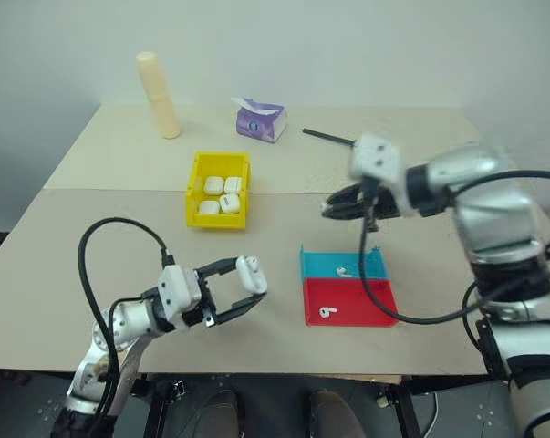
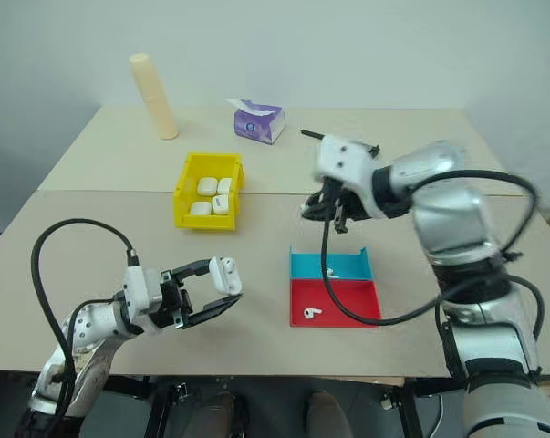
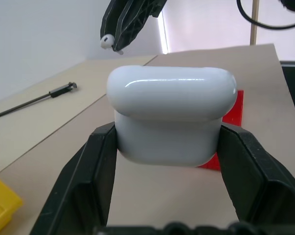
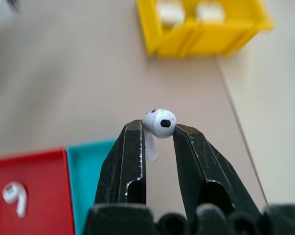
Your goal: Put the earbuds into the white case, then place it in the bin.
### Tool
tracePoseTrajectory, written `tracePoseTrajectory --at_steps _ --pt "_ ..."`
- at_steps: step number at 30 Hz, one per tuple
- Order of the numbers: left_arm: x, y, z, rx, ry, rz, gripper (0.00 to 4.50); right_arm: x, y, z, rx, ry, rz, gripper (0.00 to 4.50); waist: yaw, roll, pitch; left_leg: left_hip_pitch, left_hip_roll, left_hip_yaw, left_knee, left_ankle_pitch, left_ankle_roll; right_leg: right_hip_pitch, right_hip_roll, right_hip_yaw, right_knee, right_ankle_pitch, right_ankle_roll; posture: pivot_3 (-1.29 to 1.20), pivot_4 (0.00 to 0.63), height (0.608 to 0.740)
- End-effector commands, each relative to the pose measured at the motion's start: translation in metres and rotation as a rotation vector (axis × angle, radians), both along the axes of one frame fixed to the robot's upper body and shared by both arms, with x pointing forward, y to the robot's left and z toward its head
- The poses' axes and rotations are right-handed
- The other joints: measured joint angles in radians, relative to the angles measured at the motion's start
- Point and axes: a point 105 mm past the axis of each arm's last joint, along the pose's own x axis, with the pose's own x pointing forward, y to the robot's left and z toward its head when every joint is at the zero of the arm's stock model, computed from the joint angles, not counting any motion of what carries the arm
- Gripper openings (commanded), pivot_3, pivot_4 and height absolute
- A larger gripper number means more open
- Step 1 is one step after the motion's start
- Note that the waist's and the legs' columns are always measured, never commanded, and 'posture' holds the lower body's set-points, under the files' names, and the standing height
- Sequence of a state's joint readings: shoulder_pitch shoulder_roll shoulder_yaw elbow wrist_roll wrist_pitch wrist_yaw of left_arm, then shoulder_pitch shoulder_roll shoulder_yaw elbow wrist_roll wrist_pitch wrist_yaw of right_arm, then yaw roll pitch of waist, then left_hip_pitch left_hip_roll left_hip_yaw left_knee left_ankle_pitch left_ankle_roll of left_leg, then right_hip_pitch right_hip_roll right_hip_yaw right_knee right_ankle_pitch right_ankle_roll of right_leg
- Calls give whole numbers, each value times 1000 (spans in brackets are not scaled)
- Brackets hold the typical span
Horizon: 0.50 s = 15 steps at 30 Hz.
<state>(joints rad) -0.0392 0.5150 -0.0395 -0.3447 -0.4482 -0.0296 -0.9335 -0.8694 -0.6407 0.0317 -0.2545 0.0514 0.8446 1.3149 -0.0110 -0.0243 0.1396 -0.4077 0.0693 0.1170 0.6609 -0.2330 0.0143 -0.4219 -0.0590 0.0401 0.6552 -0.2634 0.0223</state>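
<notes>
A small white earbud (image 4: 158, 123) is pinched between the two black fingers of the right gripper (image 4: 158, 134), with its round head sticking up past the fingertips and its short stem tucked down between them. This gripper is held up in the air above the table (image 1: 92, 274), over the spot just past the blue tray (image 1: 366, 265). The white case (image 3: 170, 115) is clamped between the two black fingers of the left gripper (image 3: 171, 147), one finger pressed on each side of it, and its lid is seen open. The case is held up off the table, near the front edge on the left side. In the left wrist view, the right gripper's fingertips with the earbud can be seen beyond the case. One more earbud (image 1: 344, 271) is seen lying in the blue tray, and another earbud (image 1: 326, 313) is seen lying in the red tray (image 1: 370, 306) that sits right against it. The yellow bin (image 1: 195, 187) is placed farther back on the table, and four white cases (image 1: 220, 196) are seen inside it. At the back of the table, a tall cream tube (image 1: 158, 95), a purple tissue pack (image 1: 260, 120) and a thin black tool (image 1: 327, 137) can be seen.
</notes>
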Motion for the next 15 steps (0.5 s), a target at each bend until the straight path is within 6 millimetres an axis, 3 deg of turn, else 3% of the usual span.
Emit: tracePoseTrajectory --at_steps 1,8,15 --pt "-4 -15 24 -67 -41 -84 2771 -28 -1 28 228 -64 43 689 -1 0 0 0 0 -1 0 0 0 0 0 0 0 0 0 0 150 740" --pt "-1 -35 41 -107 -52 -212 2771 -84 9 40 629 -16 234 689 -4 0 0 1 0 -2 0 0 0 1 1 1 1 0 0 0 150 740" --pt "0 -39 44 -129 -39 -255 2771 -95 25 13 665 99 249 689 -5 0 0 1 -1 -2 0 0 0 1 1 1 0 0 1 0 150 740"
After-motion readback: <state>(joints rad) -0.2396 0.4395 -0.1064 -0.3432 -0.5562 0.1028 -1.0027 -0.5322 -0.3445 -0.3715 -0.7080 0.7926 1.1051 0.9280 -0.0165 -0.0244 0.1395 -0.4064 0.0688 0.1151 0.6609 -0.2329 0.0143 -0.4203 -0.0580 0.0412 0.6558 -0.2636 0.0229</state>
